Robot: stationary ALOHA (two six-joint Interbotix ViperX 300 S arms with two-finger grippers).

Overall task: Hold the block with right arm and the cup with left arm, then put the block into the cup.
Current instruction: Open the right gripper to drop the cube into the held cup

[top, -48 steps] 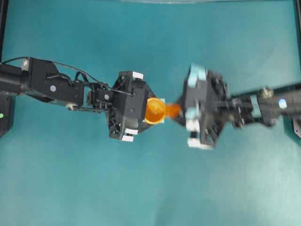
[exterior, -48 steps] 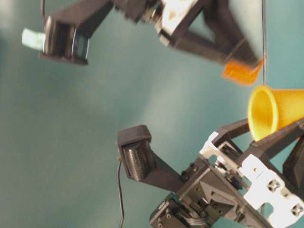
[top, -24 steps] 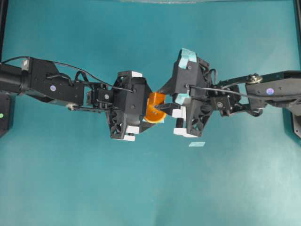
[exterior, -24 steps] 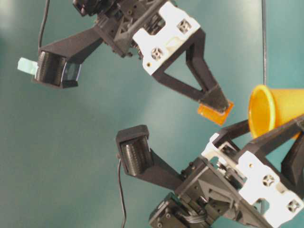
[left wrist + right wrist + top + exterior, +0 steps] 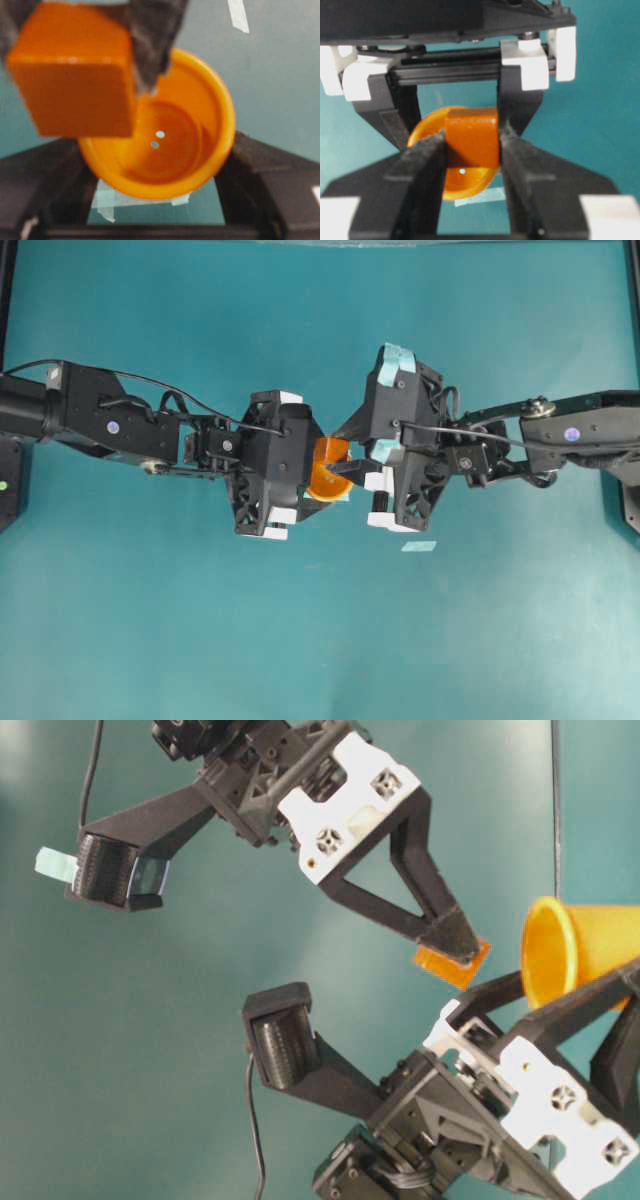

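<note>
Your right gripper clamps the block between its fingers, right at the mouth of the cup. Your left gripper grips that cup, held above the table.

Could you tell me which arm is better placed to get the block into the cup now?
The right: its gripper holds the block between its fingers just in front of the cup's mouth, while the left gripper only steadies the cup.
</note>
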